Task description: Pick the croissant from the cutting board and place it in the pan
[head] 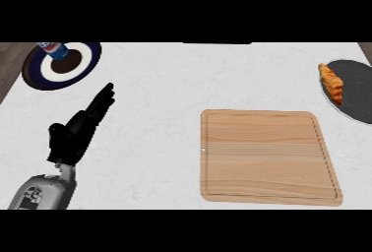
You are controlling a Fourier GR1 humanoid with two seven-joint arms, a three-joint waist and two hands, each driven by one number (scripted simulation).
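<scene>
Treat the transfer as essentially complete: the croissant [331, 83] already lies in the pan [356, 93] at the far right of the counter [160, 98], resting on the pan's left portion close to its rim, and the cutting board [270, 156] in the near right of the scene carries nothing. Note that the pan is cut off by the right edge of the view, so you cannot confirm how much of it extends beyond the frame or whether the croissant sits fully inside the rim; it appears to. Nothing further seems to be left of the task. Observe the croissant as a slim, elongated golden-orange pastry, ridged along its length, pointing roughly far to near with a slight curve. Check the left hand [73, 135] at the near left: it is well apart from both board and pan, its fingers held straight and pressed together, pointing far and slightly right, holding nothing. The right hand does not appear in this view. A dark round plate [80, 66] with a white ring sits at the far left, bearing a small can [52, 48].
</scene>
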